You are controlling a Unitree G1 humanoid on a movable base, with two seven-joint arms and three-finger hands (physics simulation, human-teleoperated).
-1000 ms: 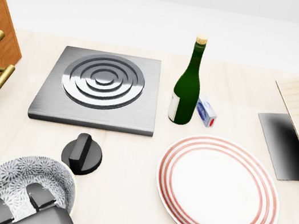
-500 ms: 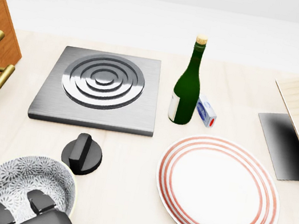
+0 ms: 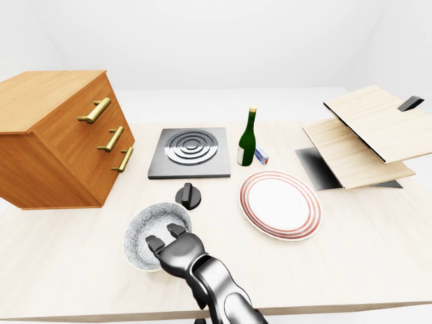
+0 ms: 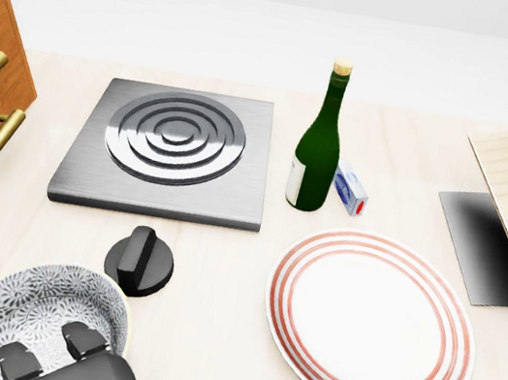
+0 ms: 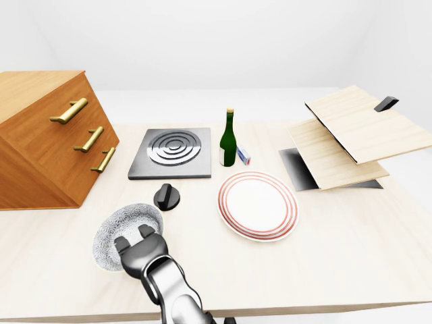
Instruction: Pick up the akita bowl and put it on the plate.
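Note:
The akita bowl (image 4: 32, 304), white with a grey floral pattern, sits on the light wooden table at the lower left of the head view. My left hand (image 4: 49, 348) reaches in from the bottom edge. Two dark fingers (image 4: 86, 341) lie over the bowl's near rim and point into it; the thumb is hidden. The fingers look spread, not closed round the rim. The plate (image 4: 370, 324), white with red rings, lies flat to the right of the bowl and holds nothing. My right hand does not show in any view.
A black knob (image 4: 140, 262) stands just above the bowl, between it and the grey burner plate (image 4: 173, 146). A green bottle (image 4: 317, 152) and a small box (image 4: 350, 189) stand above the plate. A wooden drawer cabinet (image 3: 61, 142) is at left, tilted shelf boards (image 3: 358, 135) at right.
My left hand's fingers have shifted slightly to the right and lower along the bowl's near rim. The bowl and everything else have stayed in place.

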